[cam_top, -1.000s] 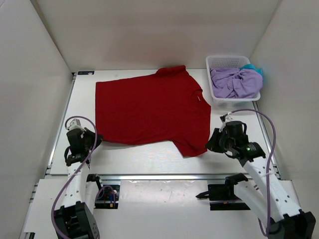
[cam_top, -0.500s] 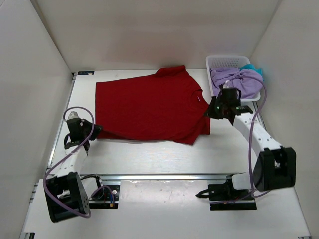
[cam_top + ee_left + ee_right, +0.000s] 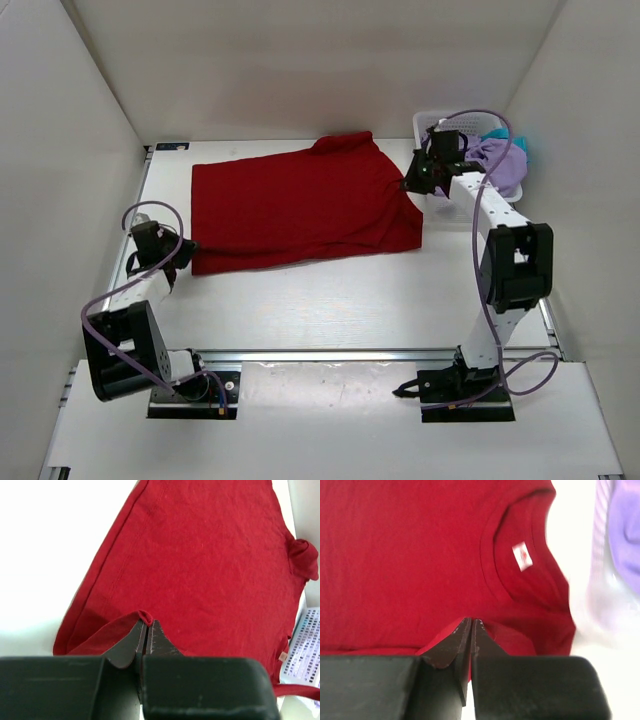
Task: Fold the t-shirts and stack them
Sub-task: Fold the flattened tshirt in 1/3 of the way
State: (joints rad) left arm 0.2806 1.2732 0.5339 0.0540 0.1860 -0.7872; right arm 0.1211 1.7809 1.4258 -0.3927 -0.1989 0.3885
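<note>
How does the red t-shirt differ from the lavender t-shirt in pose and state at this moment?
The red t-shirt lies spread nearly flat on the table; the lavender t-shirt is bunched up in the white basket. The red t-shirt is pinched at its edges by the left gripper and the right gripper; nothing holds the lavender t-shirt. Both are plain, soft cloth.

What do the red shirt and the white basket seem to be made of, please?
The red shirt: soft matte knit cloth, probably cotton; it wrinkles, folds limply and shows stitched hems. The white basket: apparently rigid moulded plastic, judging by its regular mesh holes and smooth rim.
</note>
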